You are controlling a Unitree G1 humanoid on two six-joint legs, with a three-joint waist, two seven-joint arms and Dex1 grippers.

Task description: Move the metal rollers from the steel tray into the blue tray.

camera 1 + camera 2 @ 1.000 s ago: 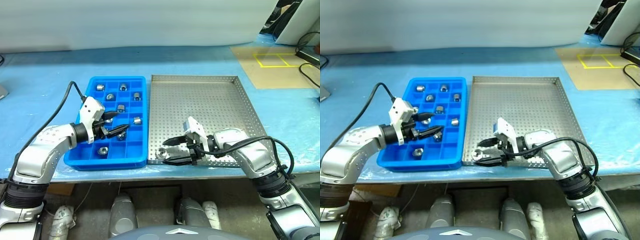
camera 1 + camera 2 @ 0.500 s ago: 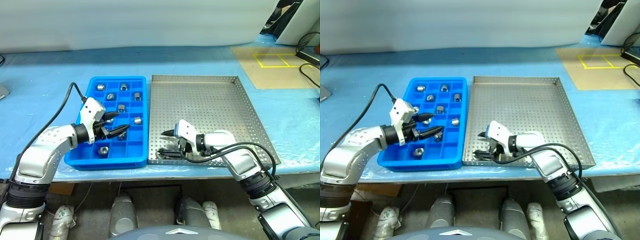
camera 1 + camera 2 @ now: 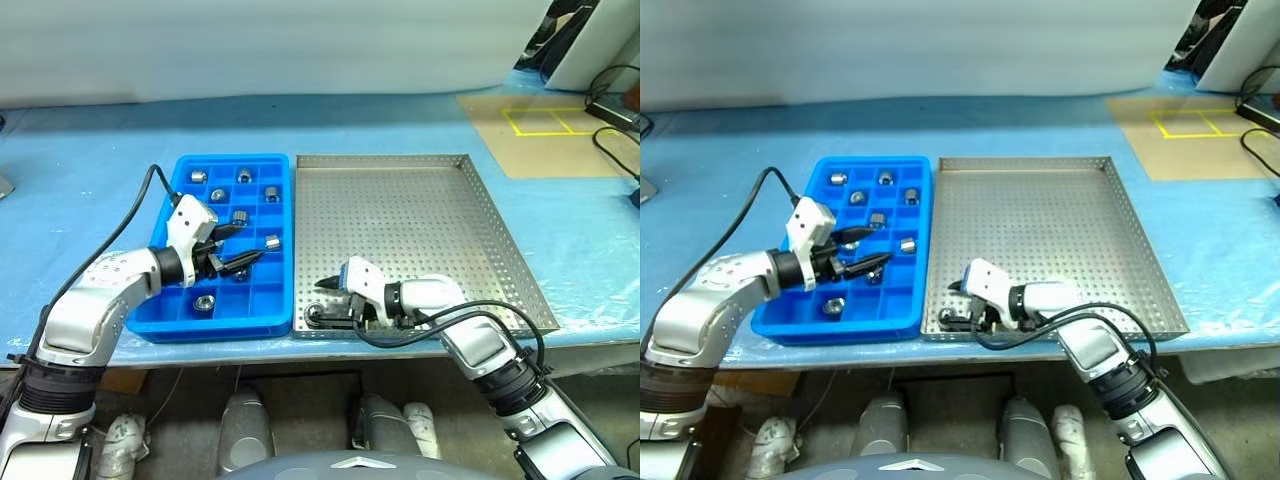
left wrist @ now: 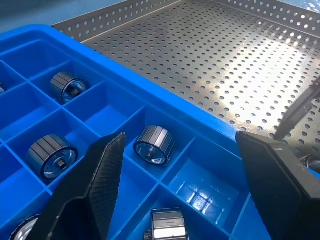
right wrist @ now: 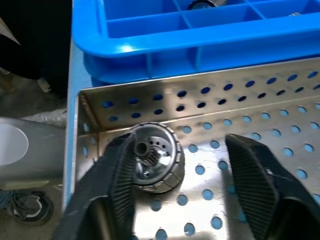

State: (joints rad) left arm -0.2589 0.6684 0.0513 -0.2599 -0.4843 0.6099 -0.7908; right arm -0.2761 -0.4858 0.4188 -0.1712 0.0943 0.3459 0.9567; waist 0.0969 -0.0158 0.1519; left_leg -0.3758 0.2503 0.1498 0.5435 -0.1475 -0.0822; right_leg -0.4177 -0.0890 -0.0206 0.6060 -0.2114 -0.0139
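The right gripper [image 5: 180,190] has dropped around the last roller [image 5: 152,157] in the steel tray [image 3: 420,200] corner, fingers apart, not yet clamped. The left gripper [image 3: 232,250] waits open over the blue tray [image 3: 250,310]

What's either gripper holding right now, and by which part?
Nothing is held yet. The right gripper straddles the last shiny ribbed metal roller in the perforated steel tray's corner, one finger against its side. The left gripper hovers open, empty.
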